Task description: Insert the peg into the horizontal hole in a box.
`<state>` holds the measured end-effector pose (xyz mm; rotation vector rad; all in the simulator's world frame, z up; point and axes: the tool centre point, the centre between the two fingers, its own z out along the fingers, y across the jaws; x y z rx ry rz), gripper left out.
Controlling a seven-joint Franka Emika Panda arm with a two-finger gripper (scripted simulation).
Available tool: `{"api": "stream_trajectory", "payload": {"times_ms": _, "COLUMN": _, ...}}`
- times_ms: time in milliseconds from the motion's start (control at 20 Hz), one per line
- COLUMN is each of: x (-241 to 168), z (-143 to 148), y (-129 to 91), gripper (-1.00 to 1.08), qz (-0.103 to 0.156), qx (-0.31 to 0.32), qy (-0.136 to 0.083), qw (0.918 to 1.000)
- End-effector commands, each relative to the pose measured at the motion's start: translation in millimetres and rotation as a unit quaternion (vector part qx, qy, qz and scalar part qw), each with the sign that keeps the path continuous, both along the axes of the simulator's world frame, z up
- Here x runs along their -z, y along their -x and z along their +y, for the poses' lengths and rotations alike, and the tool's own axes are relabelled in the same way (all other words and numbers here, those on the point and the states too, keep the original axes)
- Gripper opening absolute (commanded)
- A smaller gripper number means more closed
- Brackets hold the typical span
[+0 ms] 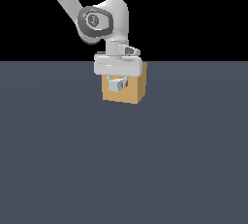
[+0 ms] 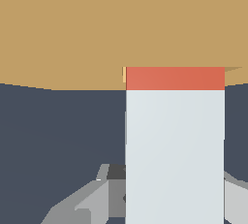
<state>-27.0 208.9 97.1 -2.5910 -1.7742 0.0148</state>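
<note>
The box (image 1: 133, 91) is a tan cube on the dark floor, seen in the middle of the exterior view. The peg (image 1: 116, 85) shows end-on as a small pale block in front of the box's face, with a sliver of red-orange at its side. My gripper (image 1: 116, 80) hangs from above and is shut on the peg. In the wrist view the peg (image 2: 174, 145) runs as a long white bar whose red-orange end meets the tan box (image 2: 97, 29). The hole is hidden behind the peg. Two grey fingers show beside the peg.
The dark grey-blue floor (image 1: 121, 169) spreads around the box. The white arm (image 1: 104, 22) reaches in from the upper part of the exterior view's left.
</note>
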Motion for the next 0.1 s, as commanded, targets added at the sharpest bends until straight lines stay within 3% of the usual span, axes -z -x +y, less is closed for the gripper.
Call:
{"api": "stream_trajectory", "payload": {"times_ms": 0, "x": -1.5, "z": 7.2, "y": -5.5, "gripper": -1.00, "qz": -0.005, "qx": -0.001, "qy": -0.003, "qw": 1.0000}}
{"api": "stream_trajectory", "payload": {"times_ms": 50, "x": -1.5, "z": 7.2, "y": -5.6, "gripper": -1.00, "qz": -0.005, "qx": -0.001, "qy": -0.003, "qw": 1.0000}}
